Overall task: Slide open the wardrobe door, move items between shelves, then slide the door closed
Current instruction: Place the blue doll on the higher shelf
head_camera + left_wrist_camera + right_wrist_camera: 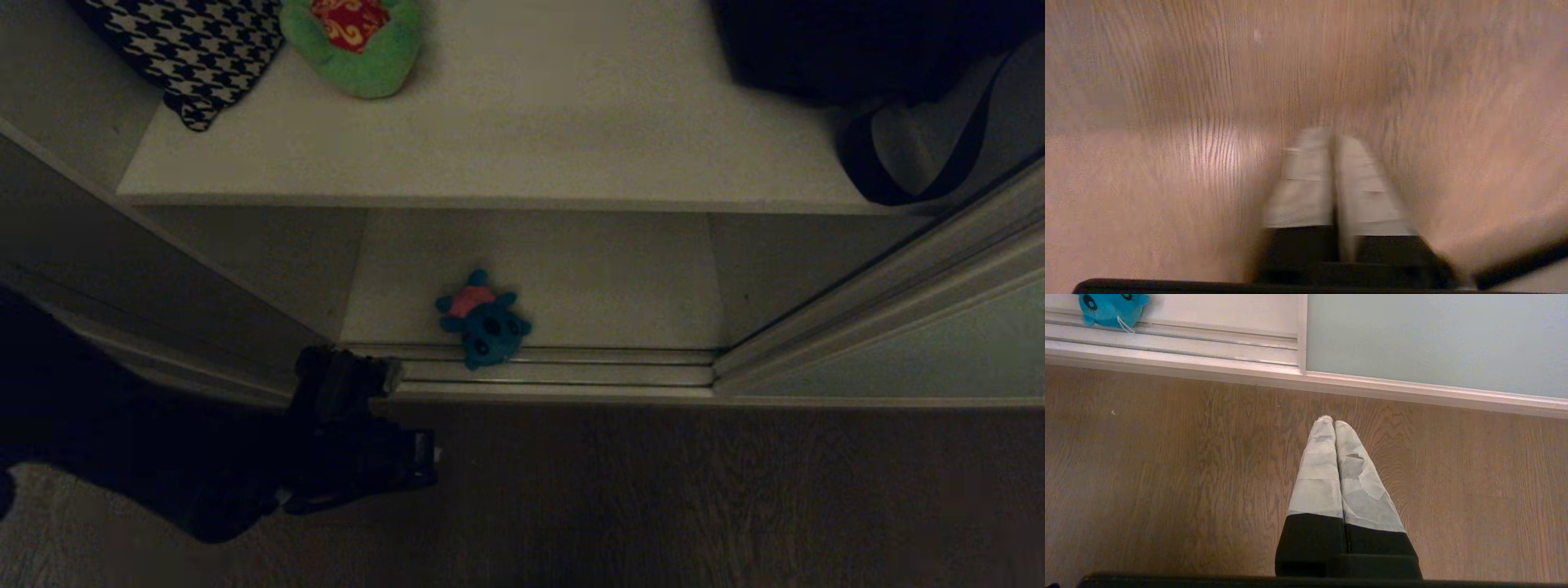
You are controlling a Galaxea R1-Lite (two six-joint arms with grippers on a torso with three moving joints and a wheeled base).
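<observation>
- The black-and-white houndstooth cushion (196, 53) and the green plush frog with a red patch (359, 45) are both cut off by the upper edge of the head view; they lie on the upper white shelf board (522, 147), cushion at its left end, frog just beside it
- A black strapped bag (865, 49) at the right end of that board is so dark that only its outline and a looping strap can be made out
- The small blue plush toy with a pink back and dark eyes (483, 318) lies on the white bottom board (620, 278), at its front edge, its head overlapping the metal sliding track (588, 367); in the right wrist view only part of it shows
- The pale grey-green sliding wardrobe door (939, 351) stands pushed to the right, leaving the opening uncovered
- The left gripper (1334, 136) is smeared by motion blur over the brown wood-grain floor (1167, 163); its pale padded fingers appear nearly together with a thin dark gap, holding nothing
- In the head view the left arm is a dark mass low at the left, in front of the track, left of the blue toy
- The right gripper (1333, 421) points down at the floor, apart from the door's lower frame, fingers pressed together and empty
</observation>
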